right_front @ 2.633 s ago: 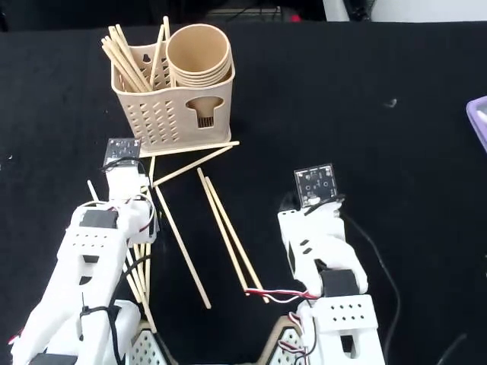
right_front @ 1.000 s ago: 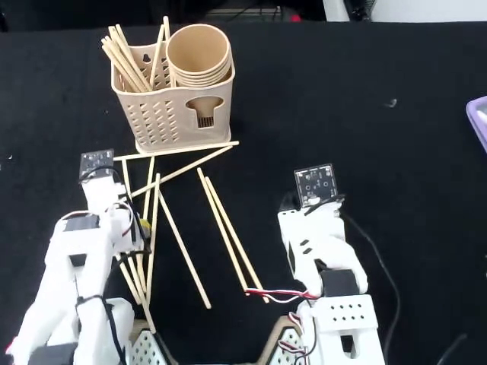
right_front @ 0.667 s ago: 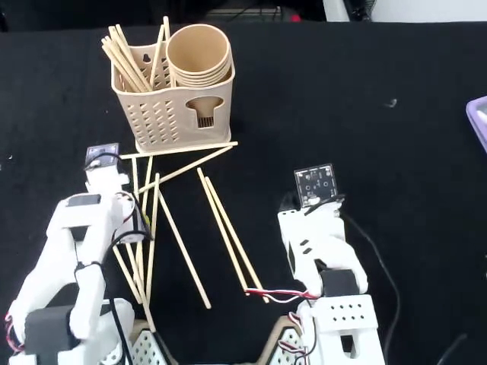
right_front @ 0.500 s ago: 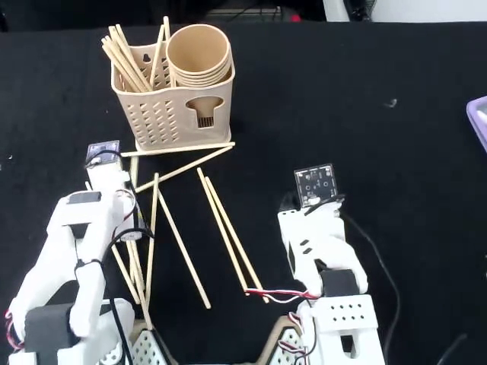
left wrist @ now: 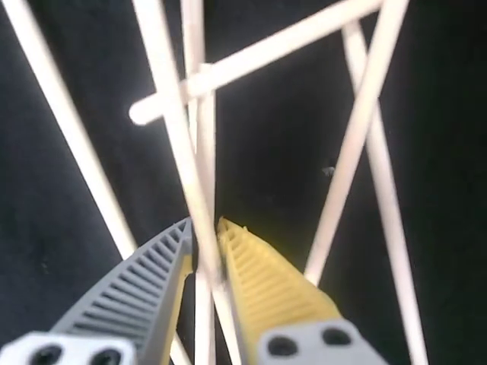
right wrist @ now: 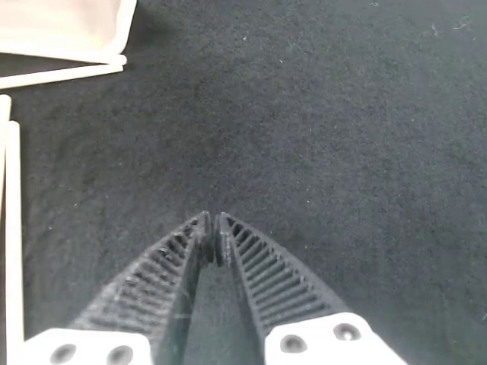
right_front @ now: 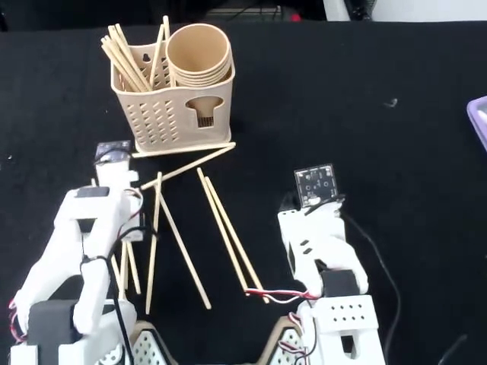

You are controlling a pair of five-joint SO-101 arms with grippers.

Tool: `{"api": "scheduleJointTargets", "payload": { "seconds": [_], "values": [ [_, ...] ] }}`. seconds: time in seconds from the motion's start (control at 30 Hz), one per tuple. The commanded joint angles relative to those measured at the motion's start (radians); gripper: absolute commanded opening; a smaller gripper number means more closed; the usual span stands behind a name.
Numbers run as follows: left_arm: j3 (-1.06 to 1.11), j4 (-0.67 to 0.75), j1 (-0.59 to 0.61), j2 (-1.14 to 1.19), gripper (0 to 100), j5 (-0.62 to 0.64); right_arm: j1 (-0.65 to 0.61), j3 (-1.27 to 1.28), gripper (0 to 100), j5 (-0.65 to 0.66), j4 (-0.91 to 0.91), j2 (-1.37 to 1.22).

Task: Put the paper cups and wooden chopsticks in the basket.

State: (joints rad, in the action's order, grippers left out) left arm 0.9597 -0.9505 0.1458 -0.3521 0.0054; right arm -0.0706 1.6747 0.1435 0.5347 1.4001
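Toward the far left corner of the black tabletop [right_front: 365, 114] stands the basket [right_front: 171, 114], with a stack of paper cups [right_front: 198, 49] in its right compartment and a bundle of wooden chopsticks [right_front: 125, 61] leaning in its left one. One loose stick [right_front: 183, 149] lies against the basket's near foot. A pair of sticks [right_front: 228, 232] lies side by side between the two arms. Nearer the left edge, the left gripper [left wrist: 204, 228] is low over a crossed heap of sticks, its jaws clenched on a single chopstick [left wrist: 179, 144] that runs out between them. The right gripper [right wrist: 211, 224] points at bare tabletop, jaws pressed together with nothing between. A purple object [right_front: 479, 122] sits at the right edge.
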Motion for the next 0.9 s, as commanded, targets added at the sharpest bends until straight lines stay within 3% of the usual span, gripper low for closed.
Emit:
{"api": "scheduleJointTargets", "payload": {
  "seconds": [0.0,0.2,0.5,0.87],
  "values": [
    [-0.147,-0.103,-0.021,-0.003,3,0.043,0.008,-0.005,2.1,-0.005,-0.023,0.019],
    [-0.274,-0.198,-0.012,-0.052,3,0.044,0.008,-0.005,2.1,-0.005,-0.023,0.019],
    [-0.206,-0.192,-0.010,-0.422,3,0.044,0.008,-0.007,2.1,-0.005,-0.023,0.019],
    [0.079,0.092,0.140,-0.789,3,0.046,0.008,-0.007,2.1,-0.005,-0.023,0.019]
  ]
}}
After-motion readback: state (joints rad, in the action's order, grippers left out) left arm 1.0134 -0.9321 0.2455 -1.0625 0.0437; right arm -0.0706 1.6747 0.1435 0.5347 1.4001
